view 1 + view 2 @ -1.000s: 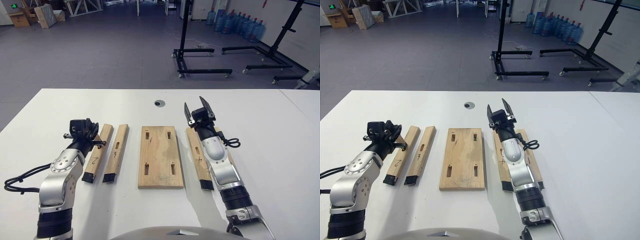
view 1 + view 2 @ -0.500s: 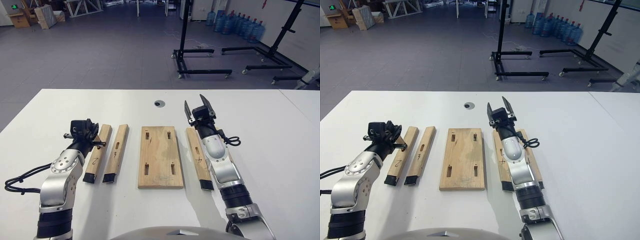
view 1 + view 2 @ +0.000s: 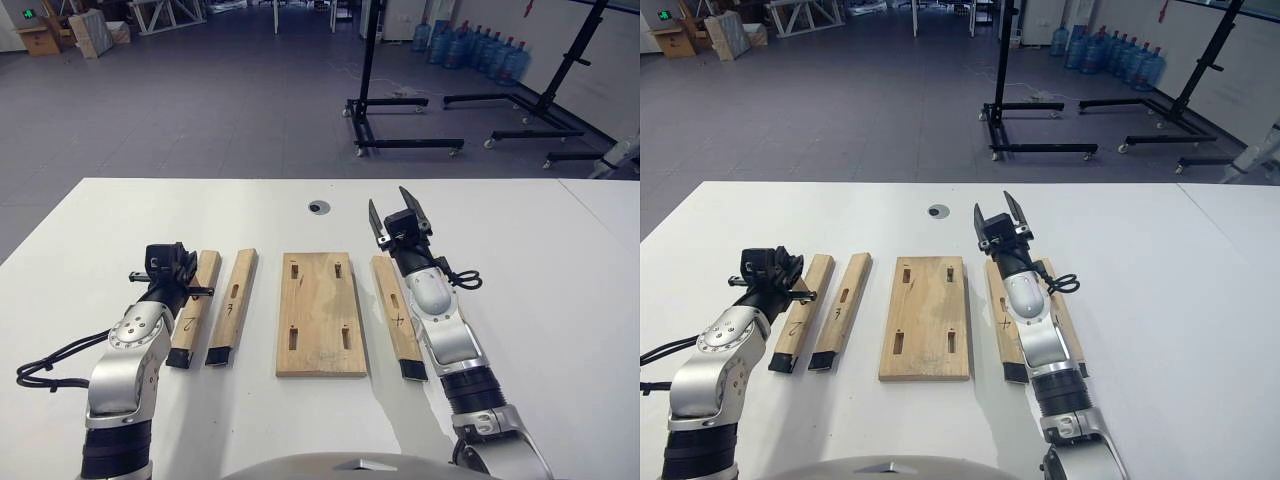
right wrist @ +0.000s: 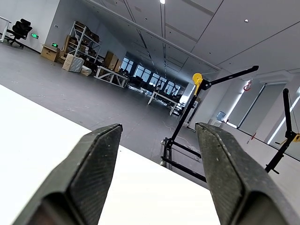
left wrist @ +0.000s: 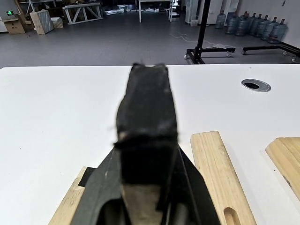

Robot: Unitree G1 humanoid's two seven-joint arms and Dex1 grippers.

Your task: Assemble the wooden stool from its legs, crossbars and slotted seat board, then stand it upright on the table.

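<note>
I had the slotted seat board (image 3: 321,313) lying flat in the middle of the surface (image 3: 545,270), with nothing fitted into it yet. Left of the seat board two wooden pieces lay side by side, the outer piece (image 3: 193,308) and the inner piece (image 3: 232,305). Right of it lay the third piece (image 3: 396,315), just beside its edge, and the fourth piece (image 3: 1070,335) was partly under my right arm. My left end effector (image 3: 166,262) sat over the far end of the outer piece with its fingers closed on a thin piece. My right end effector (image 3: 390,213) stood beyond the far end of the third piece, tilted up, fingers spread wide and empty. I judged I should open the left fingers next to let go of the thin piece.
</note>
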